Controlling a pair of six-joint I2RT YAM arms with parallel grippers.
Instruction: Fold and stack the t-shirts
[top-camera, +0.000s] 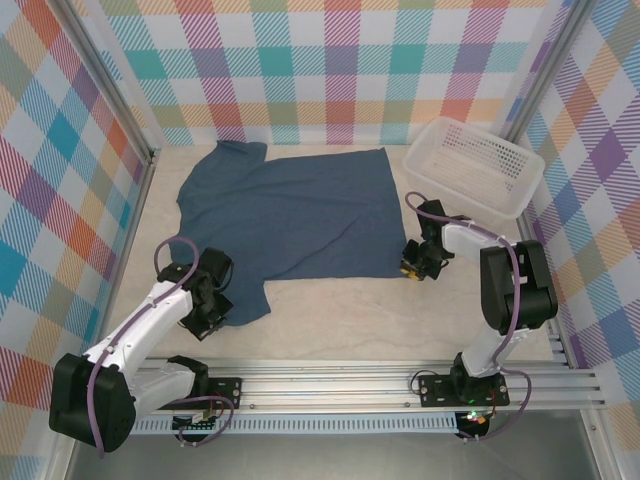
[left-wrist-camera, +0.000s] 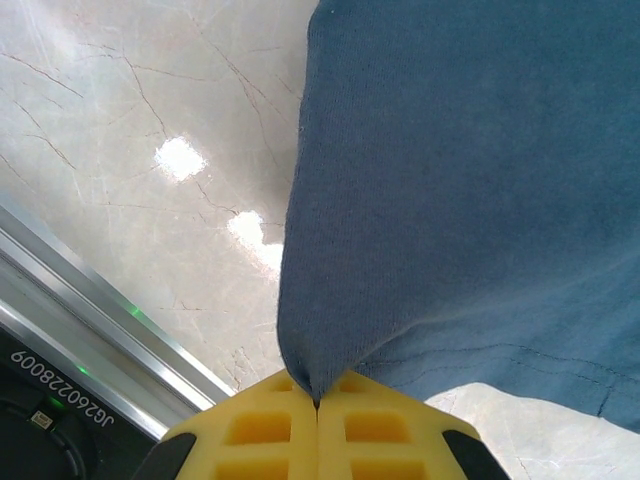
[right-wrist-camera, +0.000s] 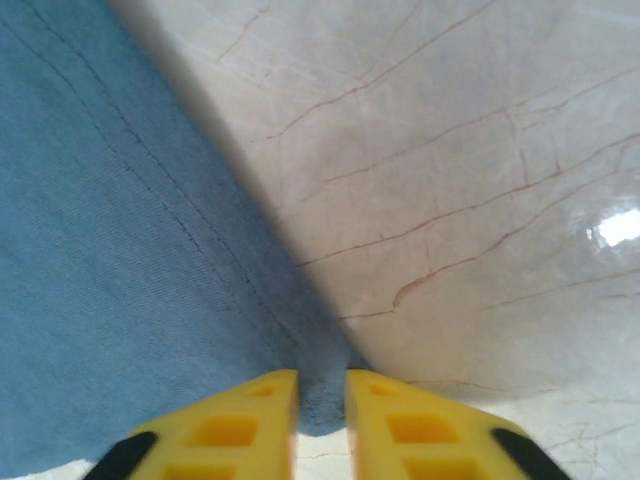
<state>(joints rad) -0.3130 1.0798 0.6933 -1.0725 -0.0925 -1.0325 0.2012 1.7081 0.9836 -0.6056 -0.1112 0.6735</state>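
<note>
Top external: the t-shirt (top-camera: 300, 215) lies spread flat on the table (top-camera: 350, 320), with the white basket (top-camera: 475, 165) just beyond its far right corner. The left gripper (top-camera: 207, 308) sits at the shirt's near left corner and the right gripper (top-camera: 414, 264) at its near right corner.

Left wrist: an upside-down label (left-wrist-camera: 62, 392) on a dark part beside the rail (left-wrist-camera: 90, 310) bears a serial number. The yellow fingers (left-wrist-camera: 265, 432) are pressed together, pinching a fold of the shirt.

Right wrist: the yellow fingers (right-wrist-camera: 250, 420) stand narrowly apart with the shirt's corner in the gap; whether they pinch it, I cannot tell.
</note>
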